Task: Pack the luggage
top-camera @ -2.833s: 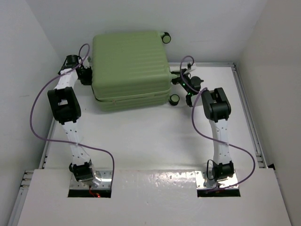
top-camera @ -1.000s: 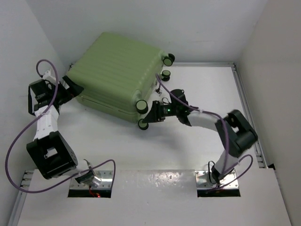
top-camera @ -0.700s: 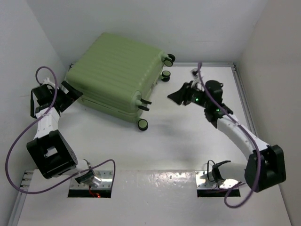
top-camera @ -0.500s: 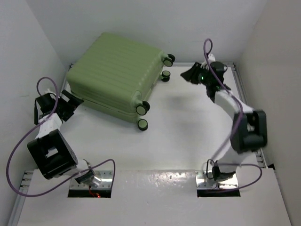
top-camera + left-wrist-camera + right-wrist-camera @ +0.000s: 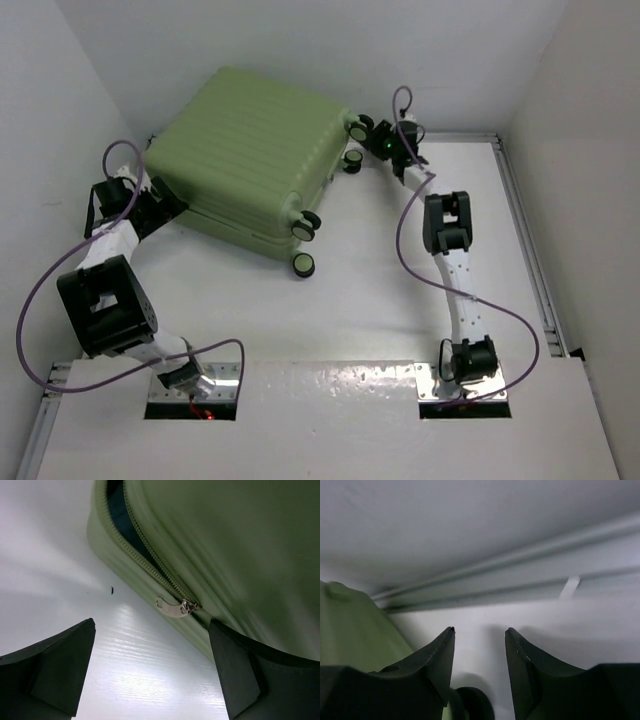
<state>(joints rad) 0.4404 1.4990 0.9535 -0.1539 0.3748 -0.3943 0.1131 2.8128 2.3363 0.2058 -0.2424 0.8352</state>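
Observation:
The luggage (image 5: 250, 150), a pale-green ribbed suitcase, lies flat and turned at an angle at the back left of the table. My left gripper (image 5: 163, 203) is at its near-left corner, open. In the left wrist view the left gripper (image 5: 152, 625) frames a silver zipper pull (image 5: 172, 608) on the luggage (image 5: 225, 540); the zip gapes above it, showing blue lining (image 5: 117, 510). My right gripper (image 5: 373, 137) reaches to the far-right corner beside a caster wheel (image 5: 357, 128). Seen from its wrist, the right gripper (image 5: 480, 630) is open, with a black wheel (image 5: 476, 705) low between its fingers and the green shell (image 5: 355, 630) to the left.
Three more caster wheels (image 5: 310, 226) stick out along the suitcase's right side. White walls close in at left, back and right. A metal rail (image 5: 520, 575) runs along the table's far edge. The right arm's purple cable (image 5: 410, 250) hangs over the table.
The right arm has swung from the near wheels up to the far-right corner wheel, its jaws a little wider. The left gripper has moved in toward the suitcase corner. The suitcase has stayed put.

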